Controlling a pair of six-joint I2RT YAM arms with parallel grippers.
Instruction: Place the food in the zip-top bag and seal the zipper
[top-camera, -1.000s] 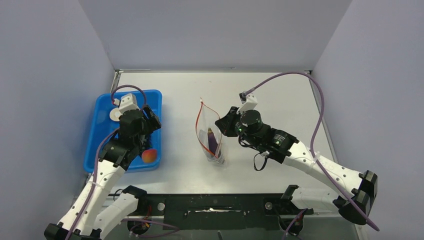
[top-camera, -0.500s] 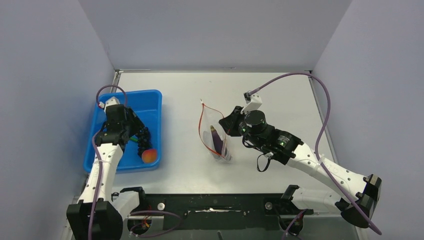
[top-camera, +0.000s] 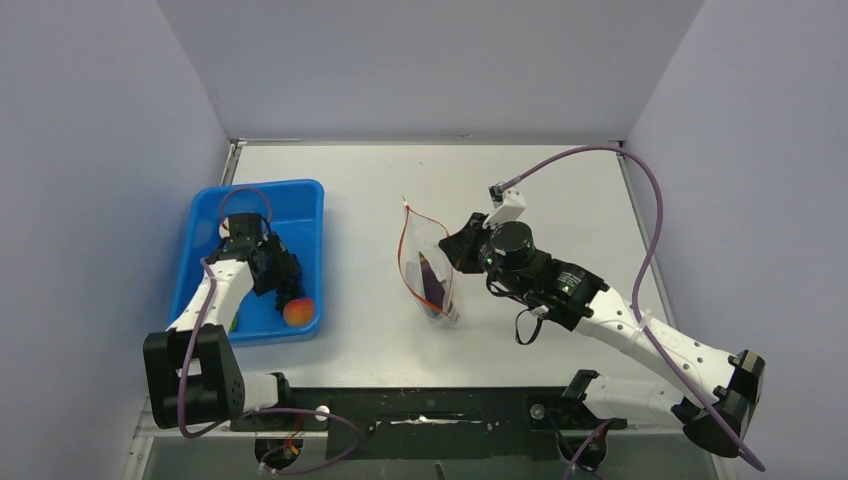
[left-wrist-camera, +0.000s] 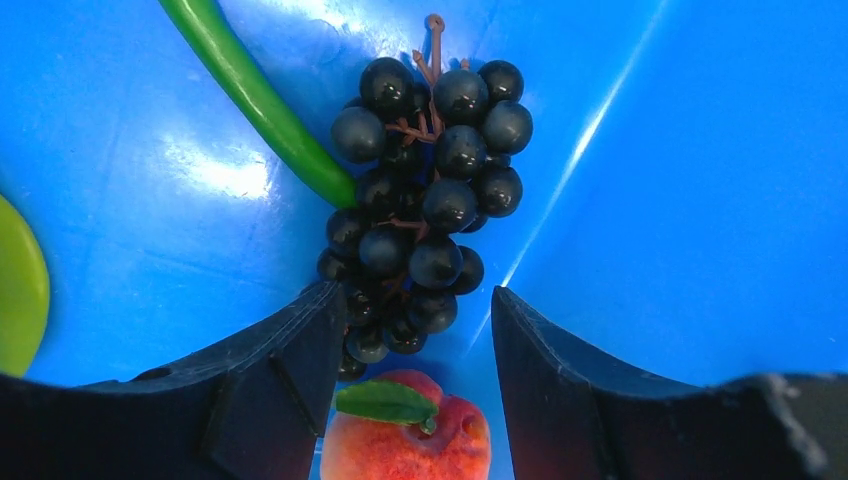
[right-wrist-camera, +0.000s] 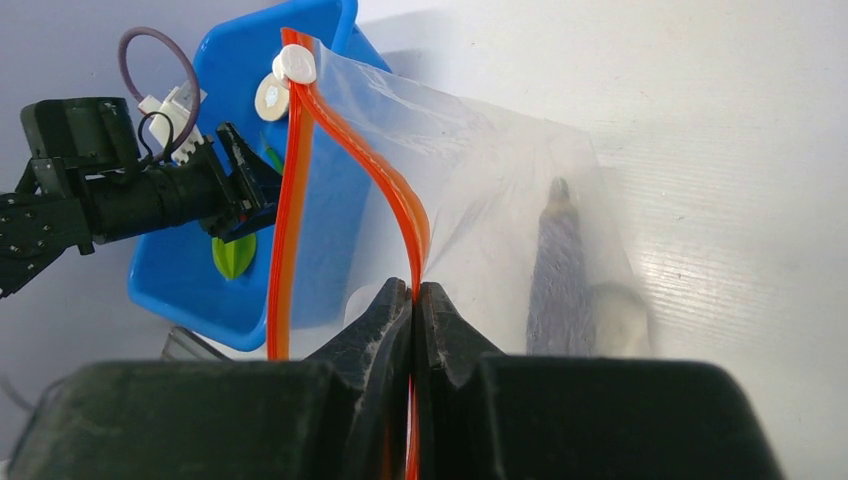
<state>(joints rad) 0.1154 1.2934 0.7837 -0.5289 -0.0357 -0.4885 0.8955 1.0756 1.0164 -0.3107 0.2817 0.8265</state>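
Note:
My left gripper is open and hangs low inside the blue tray, its fingers either side of the bottom of the dark purple grape bunch. The orange-red fruit with its green leaf lies just below, between the fingers. The long green pod touches the grapes at upper left. The lime-green fruit shows at the left edge. My right gripper is shut on the red zipper and holds the clear bag up with its mouth open. A dark purple piece and a pale piece sit inside.
The tray stands at the table's left, close to the left wall. The bag stands mid-table, to the right of the tray, with my right gripper at its right edge. The orange-red fruit sits at the tray's near right corner.
My left arm has folded back and its gripper has moved to the tray's near right part, over the grapes and orange-red fruit. My right gripper keeps its hold; the bag shifted slightly.

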